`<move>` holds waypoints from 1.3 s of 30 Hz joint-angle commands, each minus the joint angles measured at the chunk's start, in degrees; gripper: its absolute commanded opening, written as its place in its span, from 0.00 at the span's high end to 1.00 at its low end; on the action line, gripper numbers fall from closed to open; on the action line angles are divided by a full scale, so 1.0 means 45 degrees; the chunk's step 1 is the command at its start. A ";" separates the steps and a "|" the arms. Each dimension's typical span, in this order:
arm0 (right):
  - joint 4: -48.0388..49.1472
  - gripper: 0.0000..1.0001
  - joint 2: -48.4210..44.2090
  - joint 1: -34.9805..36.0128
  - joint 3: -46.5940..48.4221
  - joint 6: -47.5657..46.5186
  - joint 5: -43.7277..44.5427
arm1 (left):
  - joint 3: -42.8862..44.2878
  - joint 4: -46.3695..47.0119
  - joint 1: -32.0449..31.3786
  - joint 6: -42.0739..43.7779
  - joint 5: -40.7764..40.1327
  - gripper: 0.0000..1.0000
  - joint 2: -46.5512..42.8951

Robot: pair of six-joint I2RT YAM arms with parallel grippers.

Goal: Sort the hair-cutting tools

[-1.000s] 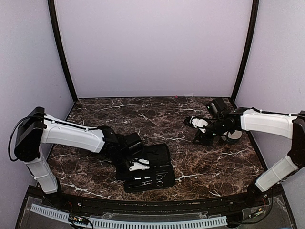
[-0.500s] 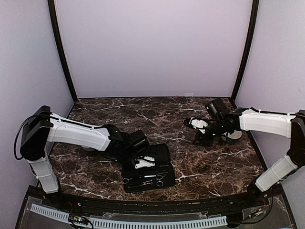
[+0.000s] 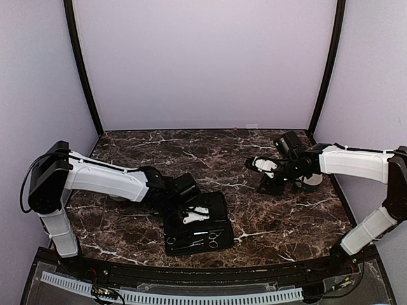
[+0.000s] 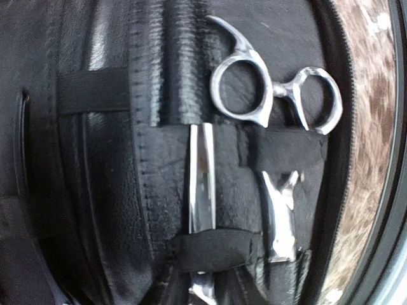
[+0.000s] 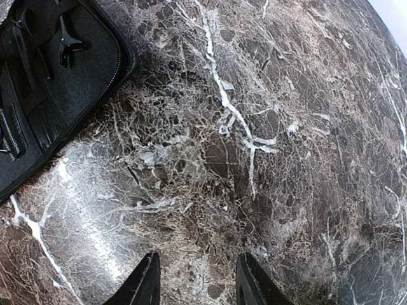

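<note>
High rear overview; downward wrist close-ups, common case (image 3: 216, 206)

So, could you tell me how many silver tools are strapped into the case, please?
2: scissors with ring handles by the zip, and a slim straight silver piece beside them, further in. The left arm covers part of the case, so more may be hidden.

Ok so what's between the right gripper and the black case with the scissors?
Only bare marble tabletop; the right wrist view shows it running from the right gripper to the black case, with nothing lying on it.
</note>
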 commanded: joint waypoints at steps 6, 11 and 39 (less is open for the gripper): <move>0.0000 0.59 0.0110 -0.0059 0.0149 -0.0117 -0.0244 | -0.0382 -0.1083 -0.0371 -0.0875 -0.1254 0.56 -0.2414; -0.0029 0.59 0.0234 -0.0030 0.0192 -0.0126 -0.0293 | -0.1434 -0.1072 -0.0351 -0.1350 -0.2133 0.56 -0.4196; -0.0112 0.59 0.0616 0.0206 0.0188 -0.0242 -0.0105 | -0.1807 -0.1110 -0.0332 -0.1109 -0.1814 0.67 -0.2354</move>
